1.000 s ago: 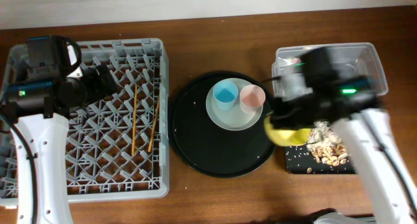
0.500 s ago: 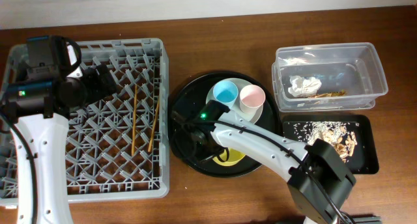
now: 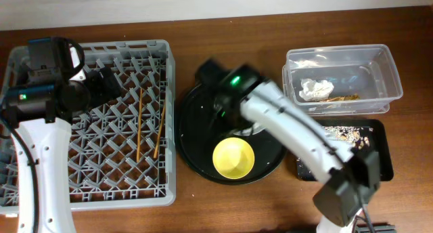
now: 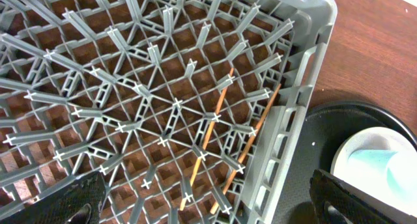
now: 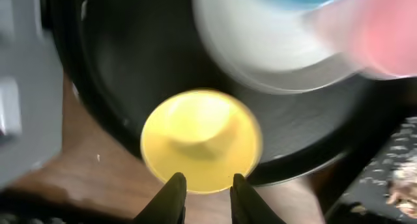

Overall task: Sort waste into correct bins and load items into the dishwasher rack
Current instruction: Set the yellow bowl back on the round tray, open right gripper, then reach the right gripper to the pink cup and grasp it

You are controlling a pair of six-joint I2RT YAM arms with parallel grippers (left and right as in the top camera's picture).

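Two cups: the pink cup is only a smear at the far right of my right wrist view. The blue cup is cut off in my left wrist view.
Overhead: my right arm, blurred, covers both cups and the plate.
Right pincer: fingers slightly apart with nothing between them, in the air well above the tray, clear of the yellow bowl.
Yellow bowl: one, upright, near side of the round black tray.
Left pincer: spread wide, empty, over the dishwasher rack.
Chopsticks: two, side by side in the rack's right part.
Bins: two, at the right. The clear tub holds the tissue and the wrapper. The shallow black tray, partly under my arm, holds scraps.
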